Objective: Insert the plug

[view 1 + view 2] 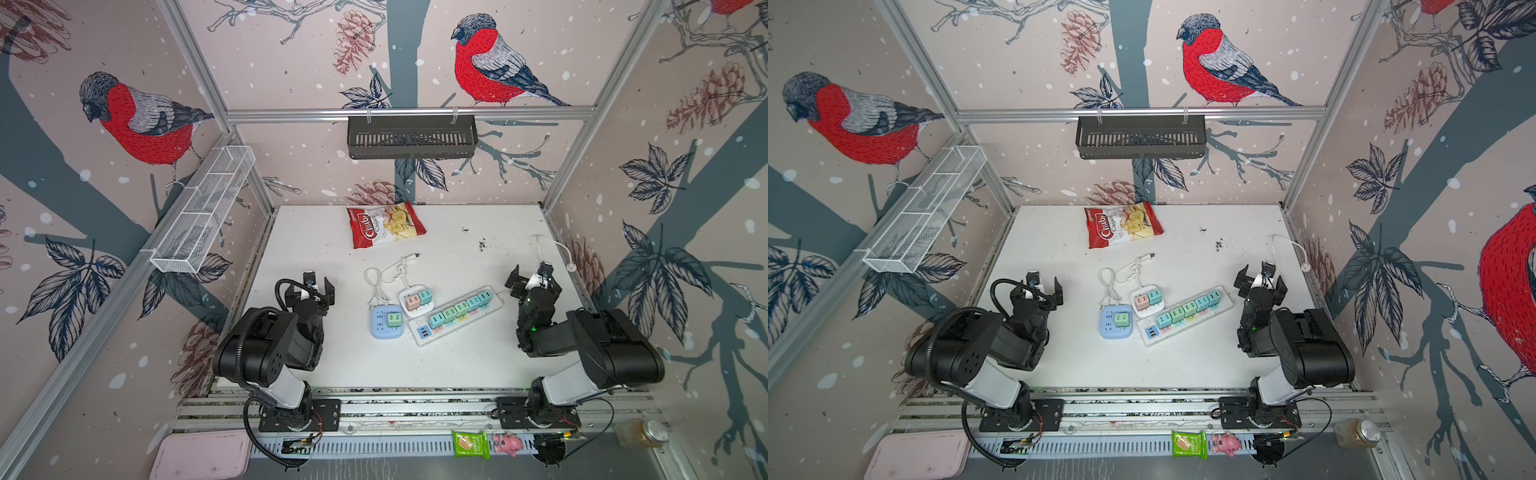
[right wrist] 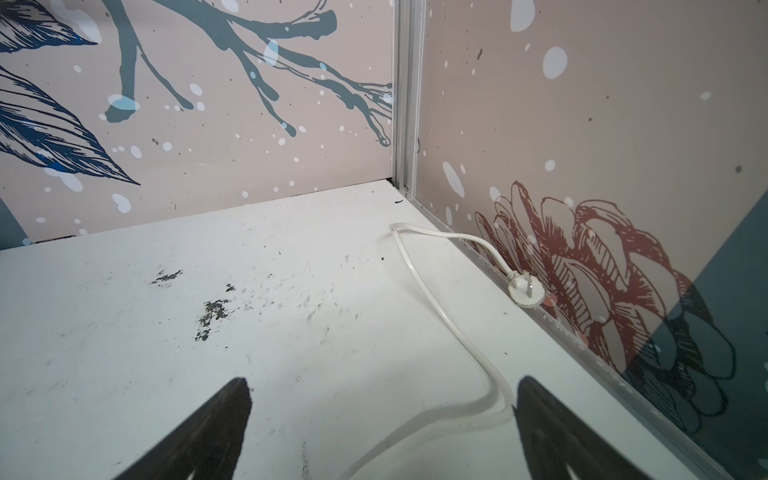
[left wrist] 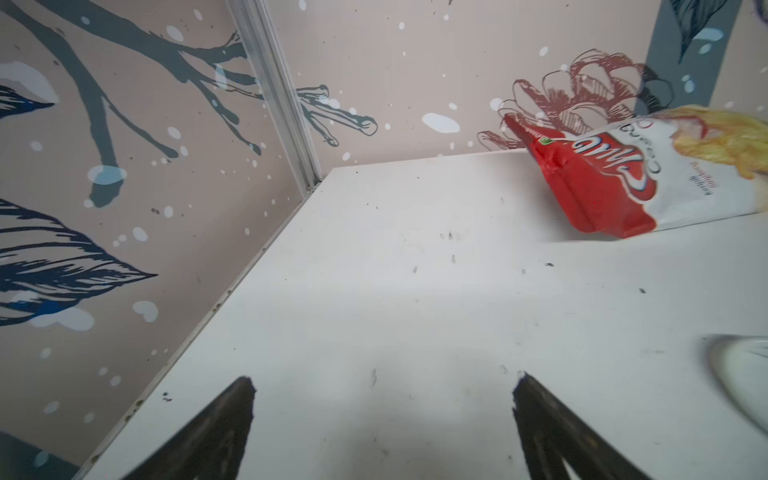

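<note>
Both arms sat drawn back to opposite sides of the worktop point(image 1: 457, 365), which I judge left the sockets in the middle clear to see and to reach. The left end effector point(image 3: 384, 380) and the right end effector point(image 2: 382, 380) were each spread wide and held nothing. Every coloured plug point(image 1: 449, 312) in sight was already seated: five in the long power strip point(image 1: 457, 328), two in the small white strip point(image 1: 405, 296) and one in the blue socket cube point(image 1: 376, 328). The only plug lying loose within the right arm's reach was the white round plug point(image 2: 525, 291), against the rail of the right-hand wall, well apart from the strips. The right wrist view showed its pins and its cord point(image 2: 419, 270) looping back towards the right end effector, where both top views gave only a small pale disc. Neither wrist view showed the strips; the left one caught only bare worktop, the chips bag point(image 3: 623, 183) and part of a white cord.
</note>
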`<state>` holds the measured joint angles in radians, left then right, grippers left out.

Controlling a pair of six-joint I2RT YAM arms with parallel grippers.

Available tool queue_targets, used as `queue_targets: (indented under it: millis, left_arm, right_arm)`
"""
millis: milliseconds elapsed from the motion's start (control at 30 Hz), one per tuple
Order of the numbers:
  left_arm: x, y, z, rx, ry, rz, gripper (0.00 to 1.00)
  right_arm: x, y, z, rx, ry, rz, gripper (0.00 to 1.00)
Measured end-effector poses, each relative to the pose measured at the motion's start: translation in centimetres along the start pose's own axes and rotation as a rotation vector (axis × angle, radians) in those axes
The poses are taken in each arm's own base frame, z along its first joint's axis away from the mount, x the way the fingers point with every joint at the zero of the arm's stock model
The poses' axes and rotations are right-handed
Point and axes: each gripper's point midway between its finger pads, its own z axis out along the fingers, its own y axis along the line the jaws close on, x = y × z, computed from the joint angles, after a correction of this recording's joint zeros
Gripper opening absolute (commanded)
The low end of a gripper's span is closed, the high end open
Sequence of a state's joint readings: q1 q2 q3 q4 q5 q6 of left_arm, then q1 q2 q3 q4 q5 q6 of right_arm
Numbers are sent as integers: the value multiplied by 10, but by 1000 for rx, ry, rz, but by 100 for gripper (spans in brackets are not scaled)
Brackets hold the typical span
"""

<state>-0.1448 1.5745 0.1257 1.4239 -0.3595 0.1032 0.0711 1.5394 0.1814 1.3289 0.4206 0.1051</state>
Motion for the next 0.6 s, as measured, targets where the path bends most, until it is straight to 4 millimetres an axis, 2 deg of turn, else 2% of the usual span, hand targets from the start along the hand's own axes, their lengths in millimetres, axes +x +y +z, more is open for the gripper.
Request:
queue_targets:
  millis: [67, 133, 233, 600]
  left_arm:
    - [-16, 7, 12, -33, -39, -45, 98]
    - [-22, 13, 19, -51, -46, -78, 98]
    - [-16, 21, 21, -76, -22, -107, 98]
    - [-10, 19, 21, -66, 2, -121, 98]
  right_arm:
    - [-2, 0, 0, -1, -9, 3, 100]
    - [-2, 1, 0, -2, -10, 2, 100]
    - [-2, 1, 0, -4, -10, 2, 100]
    - [-2, 1, 0, -6, -9, 1, 100]
